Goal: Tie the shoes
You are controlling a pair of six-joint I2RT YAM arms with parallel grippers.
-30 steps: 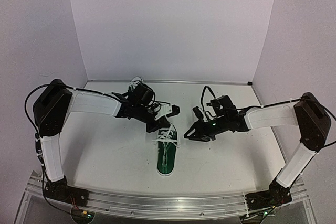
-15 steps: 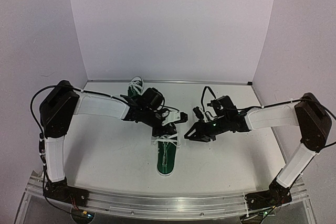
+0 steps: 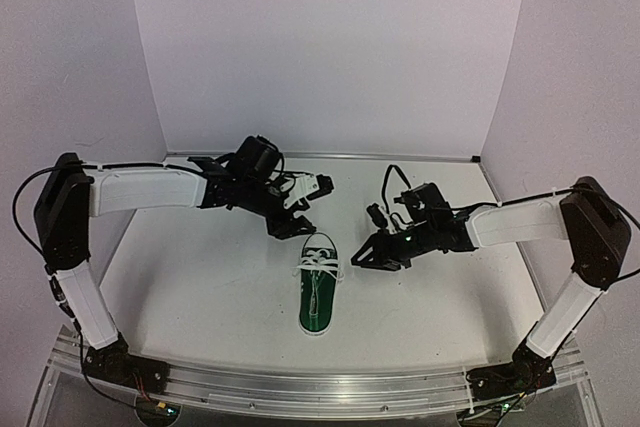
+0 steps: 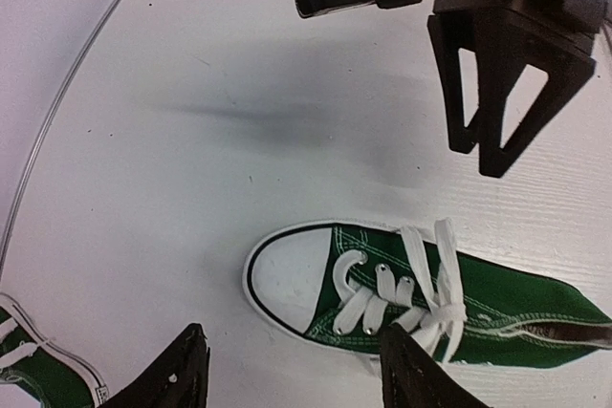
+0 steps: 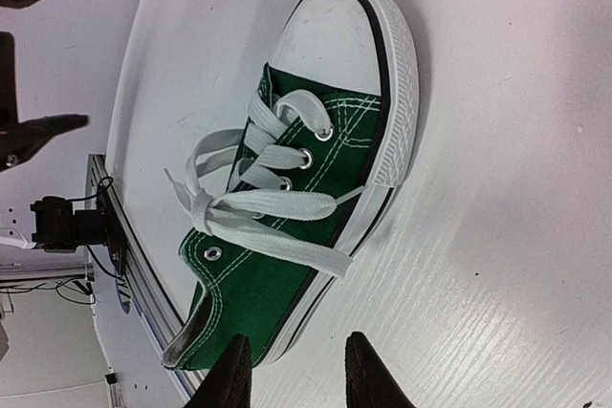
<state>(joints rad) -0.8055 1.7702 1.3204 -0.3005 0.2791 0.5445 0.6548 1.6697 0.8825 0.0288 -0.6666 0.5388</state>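
At the left of the white table (image 3: 190, 277), the left arm reaches across toward the middle of the table. Its left gripper (image 3: 304, 208) hovers above the surface with jaws spread wide and nothing between them. Seen from that wrist's camera, a corner of the second sneaker (image 4: 29, 375) shows at the bottom left edge. Near the middle of the table, the centre sneaker (image 3: 318, 292) lies flat on its sole. Its white toe cap points to the back wall, its heel faces the arm bases, and its white laces are bunched over the tongue. Just right of its toe, the right gripper (image 3: 365, 257) hangs low with its jaws partly apart, holding nothing and clear of the shoe.
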